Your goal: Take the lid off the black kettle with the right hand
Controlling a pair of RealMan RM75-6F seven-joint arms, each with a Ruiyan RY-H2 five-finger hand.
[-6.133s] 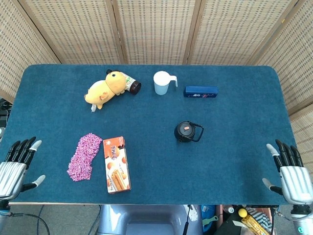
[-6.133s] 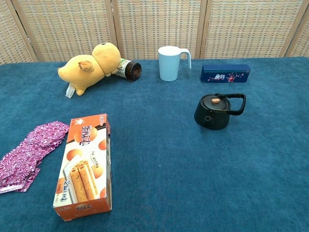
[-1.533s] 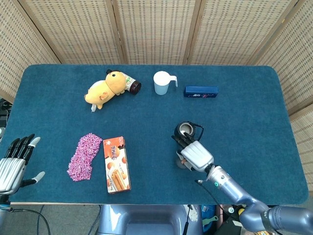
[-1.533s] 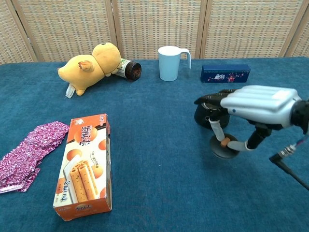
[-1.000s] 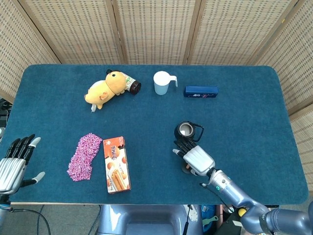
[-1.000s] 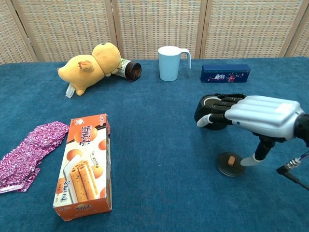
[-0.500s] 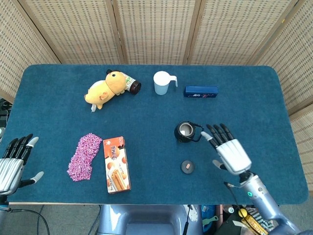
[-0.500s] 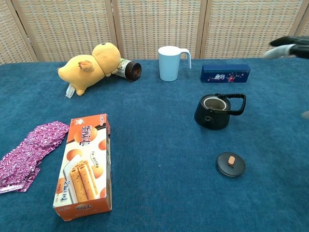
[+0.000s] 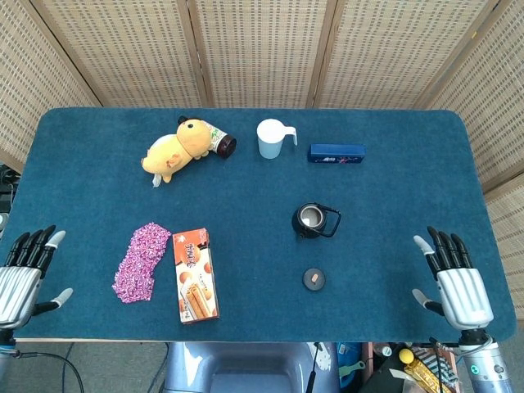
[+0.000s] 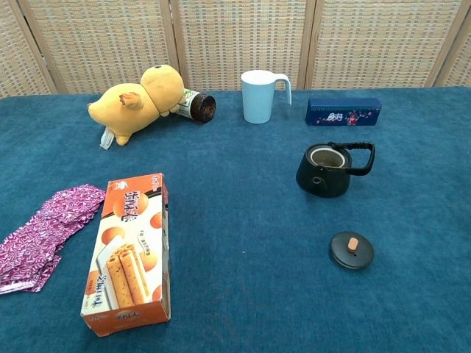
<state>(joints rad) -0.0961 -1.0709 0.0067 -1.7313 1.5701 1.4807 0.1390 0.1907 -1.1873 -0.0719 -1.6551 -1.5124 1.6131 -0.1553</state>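
On the counter (image 9: 409, 164) near the black kettle (image 9: 312, 220) lay its lid (image 9: 313, 279), off; right hand (image 9: 458, 282) spread, holding nothing, at the edge, risk only of a sweeping arm knocking it.

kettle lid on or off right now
Off. The lid lies flat on the table, apart from the black kettle, whose mouth is open.
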